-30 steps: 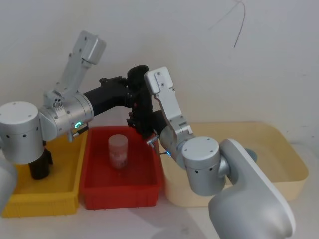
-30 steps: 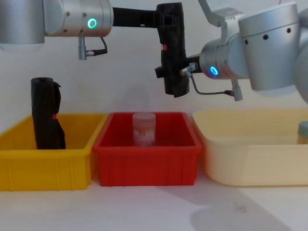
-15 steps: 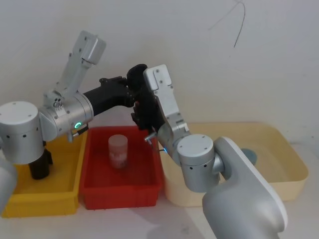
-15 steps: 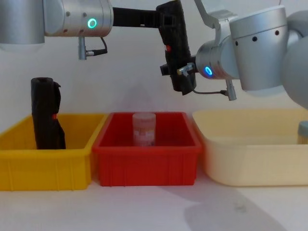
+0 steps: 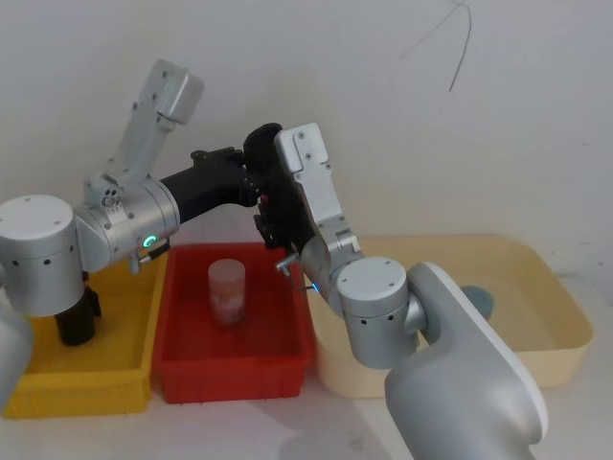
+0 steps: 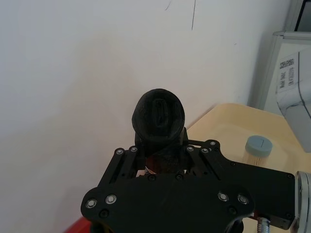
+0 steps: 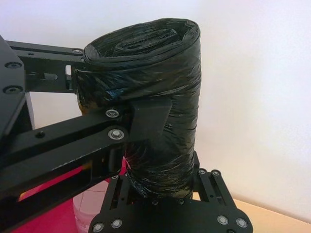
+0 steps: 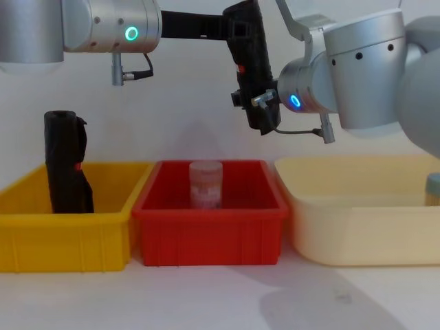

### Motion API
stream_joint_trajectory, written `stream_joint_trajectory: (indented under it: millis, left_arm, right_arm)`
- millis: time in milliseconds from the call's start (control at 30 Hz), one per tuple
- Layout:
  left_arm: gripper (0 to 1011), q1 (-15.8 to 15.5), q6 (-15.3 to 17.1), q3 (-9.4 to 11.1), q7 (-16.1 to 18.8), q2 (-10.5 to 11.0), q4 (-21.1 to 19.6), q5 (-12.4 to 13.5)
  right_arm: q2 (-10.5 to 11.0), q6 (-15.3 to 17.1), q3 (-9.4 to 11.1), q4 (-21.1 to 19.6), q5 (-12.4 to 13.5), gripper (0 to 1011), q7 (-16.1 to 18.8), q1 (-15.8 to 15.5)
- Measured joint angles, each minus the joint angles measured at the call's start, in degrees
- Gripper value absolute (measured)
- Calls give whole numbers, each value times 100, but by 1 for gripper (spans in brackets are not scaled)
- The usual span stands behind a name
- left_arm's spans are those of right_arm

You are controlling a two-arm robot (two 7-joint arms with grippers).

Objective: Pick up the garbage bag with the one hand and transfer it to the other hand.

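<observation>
Black garbage bag (image 8: 251,65), clamped by both left end effector (image 8: 237,31) and right end effector (image 8: 258,103), has tilted further.

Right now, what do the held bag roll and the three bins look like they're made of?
Garbage bag: thin glossy black plastic film, tightly rolled; wrinkles and highlights show in the right wrist view. Yellow bin and red bin: likely rigid moulded plastic, ribbed walls, slight sheen. Cream tub: looks like smooth plastic, matte.

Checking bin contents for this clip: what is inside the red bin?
The red bin holds one pale, translucent jar, standing upright. The bin's front wall hides the jar's base and the floor around it in the chest view.
</observation>
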Motion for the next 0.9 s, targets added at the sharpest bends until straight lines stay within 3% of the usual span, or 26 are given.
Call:
stream_joint_trajectory:
  millis: [467, 900]
  left_arm:
    - [346, 0, 0, 0, 0, 0, 0, -3]
    - [705, 0, -1, 0, 0, -1, 0, -4]
  right_arm:
    - [-14, -13, 13, 41, -1, 559, -20, 15]
    - [-20, -13, 21, 52, -3, 559, -29, 20]
